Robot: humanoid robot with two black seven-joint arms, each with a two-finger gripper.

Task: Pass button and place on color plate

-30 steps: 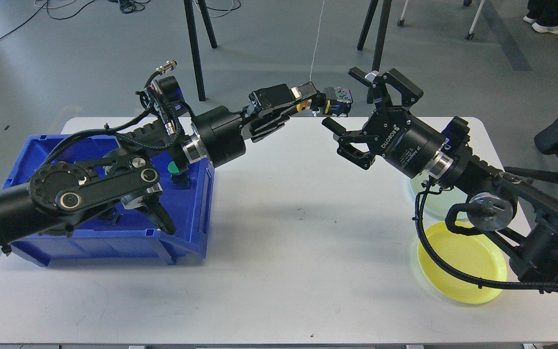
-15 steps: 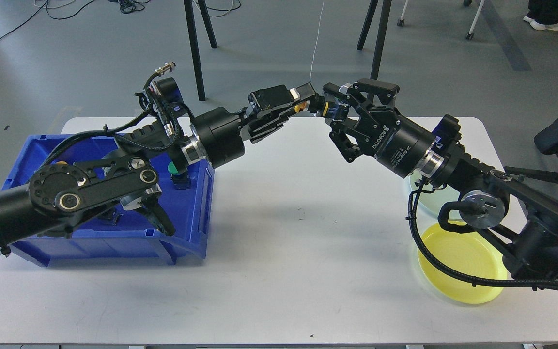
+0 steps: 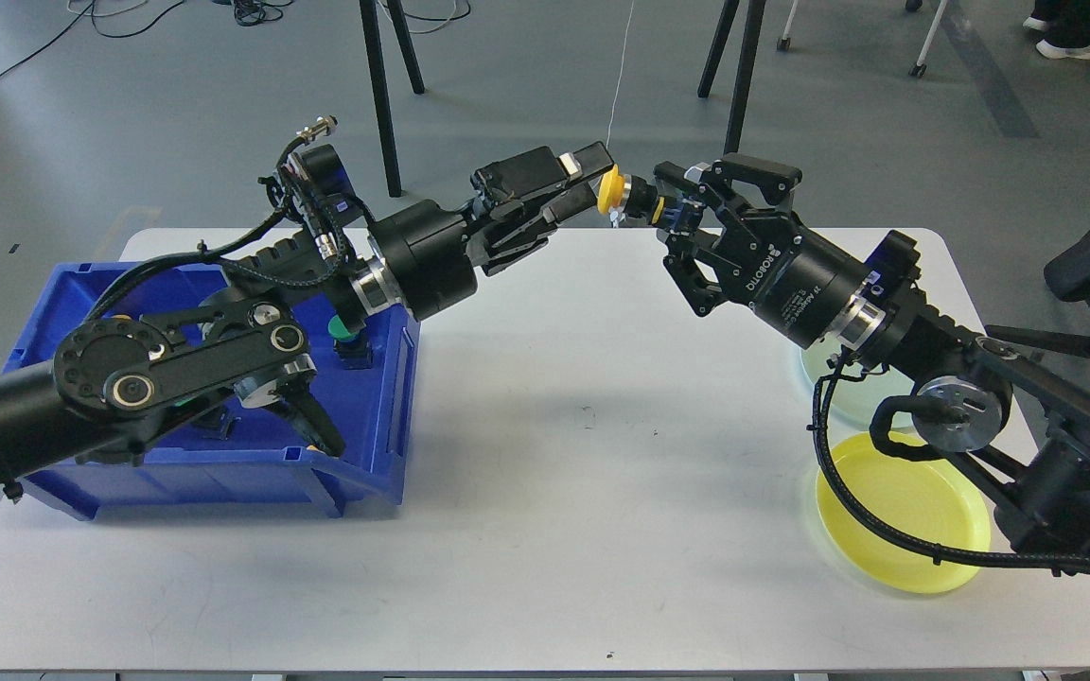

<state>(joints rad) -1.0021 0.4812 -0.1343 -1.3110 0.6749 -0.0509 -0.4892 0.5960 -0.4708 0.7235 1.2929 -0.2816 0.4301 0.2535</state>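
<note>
Head view: the white table (image 3: pixel 545 492) is spanned by both arms, met above its far edge. The yellow plate (image 3: pixel 900 511) lies near right. The right gripper (image 3: pixel 673 194) is clamped on the yellow button (image 3: pixel 613 188); the left gripper (image 3: pixel 592 180) appears opened beside it. Handover is judged complete; carrying to the yellow plate is required.

Bright, even light; soft shadows

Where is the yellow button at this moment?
In the head view the yellow button is in the air above the table's far edge, near the middle, held by the right gripper just beside the left gripper's fingertips.
</note>
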